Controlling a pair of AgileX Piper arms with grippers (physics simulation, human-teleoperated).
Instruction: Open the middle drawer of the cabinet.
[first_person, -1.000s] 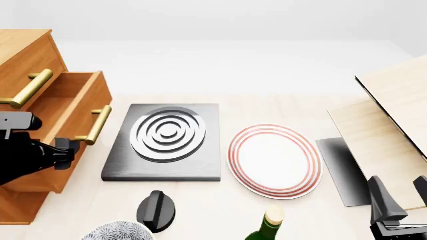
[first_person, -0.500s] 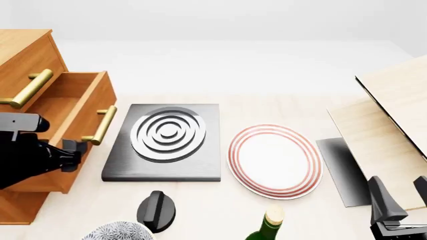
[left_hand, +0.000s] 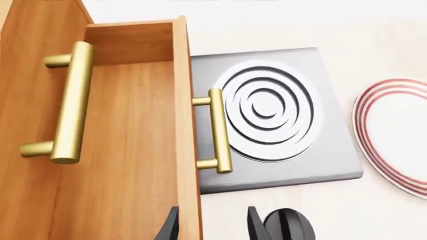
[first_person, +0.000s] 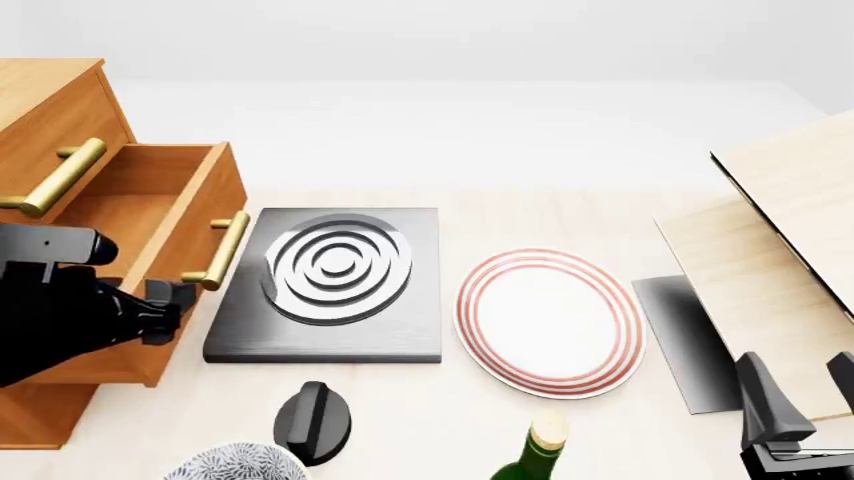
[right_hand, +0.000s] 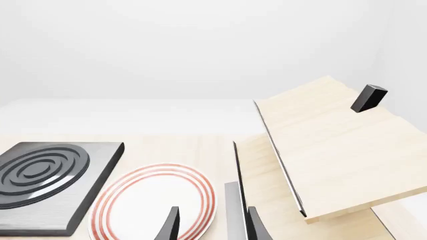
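Middle drawer (first_person: 140, 215) sits pulled out of the cabinet (first_person: 54, 100) at frame's left, w/ my left pincer (first_person: 163, 310) apart, unclenched below its brass handle (first_person: 218, 252); right pincer (right_hand: 210, 224) also released.

Matte black arms, tapered fingers (right_hand: 172, 225)

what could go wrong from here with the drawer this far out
The middle drawer is already pulled well out, and its handle reaches the edge of the grey hotplate; pulling further might make it catch or scrape there. The left end effector looks open and off the handle, fingertips straddling the drawer's front edge, so it may bump the front on retreat.
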